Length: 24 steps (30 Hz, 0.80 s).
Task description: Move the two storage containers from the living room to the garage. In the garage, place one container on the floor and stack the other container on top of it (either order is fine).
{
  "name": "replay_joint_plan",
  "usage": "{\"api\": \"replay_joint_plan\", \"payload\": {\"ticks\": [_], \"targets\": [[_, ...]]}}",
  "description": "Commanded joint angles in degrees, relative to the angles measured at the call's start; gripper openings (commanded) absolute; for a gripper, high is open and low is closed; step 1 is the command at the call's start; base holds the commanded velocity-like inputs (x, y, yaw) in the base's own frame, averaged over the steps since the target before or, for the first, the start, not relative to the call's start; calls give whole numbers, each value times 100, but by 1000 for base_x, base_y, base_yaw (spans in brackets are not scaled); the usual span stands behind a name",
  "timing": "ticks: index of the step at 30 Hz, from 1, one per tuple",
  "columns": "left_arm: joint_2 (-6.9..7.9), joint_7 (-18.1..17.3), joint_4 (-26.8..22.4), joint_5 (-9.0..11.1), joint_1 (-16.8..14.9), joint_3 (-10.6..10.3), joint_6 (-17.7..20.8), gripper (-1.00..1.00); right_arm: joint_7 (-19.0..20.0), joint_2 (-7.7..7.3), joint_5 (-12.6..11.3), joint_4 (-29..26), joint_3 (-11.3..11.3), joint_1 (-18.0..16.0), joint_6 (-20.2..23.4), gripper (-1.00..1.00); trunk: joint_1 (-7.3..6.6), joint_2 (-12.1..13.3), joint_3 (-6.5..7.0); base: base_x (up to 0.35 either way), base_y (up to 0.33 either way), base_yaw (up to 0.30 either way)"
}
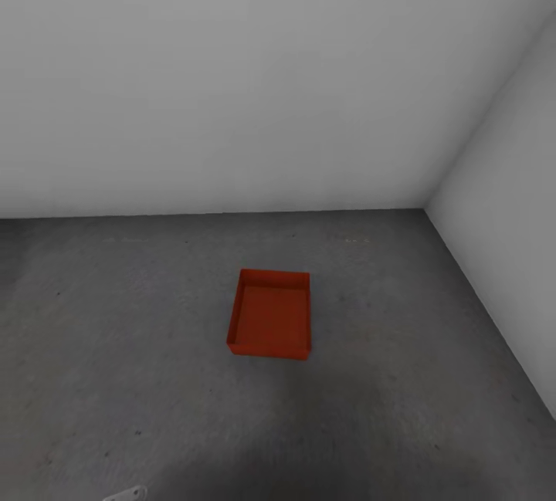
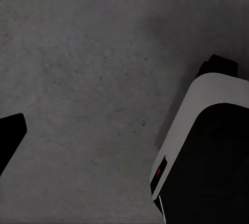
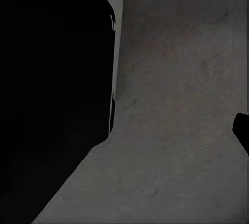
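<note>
One orange-red storage container (image 1: 270, 323) sits upright and empty on the dark grey garage floor (image 1: 116, 346), a little ahead of me and near the room's corner. The other container is out of view. In the left wrist view a black fingertip (image 2: 10, 136) of my left gripper pokes in at the picture's edge over bare floor, holding nothing. In the right wrist view a black fingertip (image 3: 242, 130) of my right gripper shows at the edge, also over bare floor. Both grippers look open and are well away from the container.
White walls stand behind (image 1: 232, 84) and to the right (image 1: 510, 238) of the container, meeting in a corner. My own black-and-white base shows in the left wrist view (image 2: 207, 151) and the right wrist view (image 3: 52, 94). A pale robot part (image 1: 120, 495) shows low in the head view.
</note>
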Motion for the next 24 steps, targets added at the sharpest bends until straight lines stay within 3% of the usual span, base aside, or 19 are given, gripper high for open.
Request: {"api": "replay_joint_plan", "payload": {"ticks": [1,10,19,24], "targets": [[-2,5,-1,5,-2,44,-7,100,-15,2,-11,19,46,-7,-33,100,-22,37,14,0,0,0],[-41,-50,0,-3,-2,39,7,100,114,52,-1,19,48,-7,-60,100,-219,398,176,0,0,0],[-108,-418,0,4,-2,44,11,100,606,55,-31,19,46,-7,-34,100,-417,759,337,0,0,0],[-116,-467,0,5,-2,46,11,100,656,45,-34,19,45,-7,-29,100,-417,759,337,0,0,0]]}}
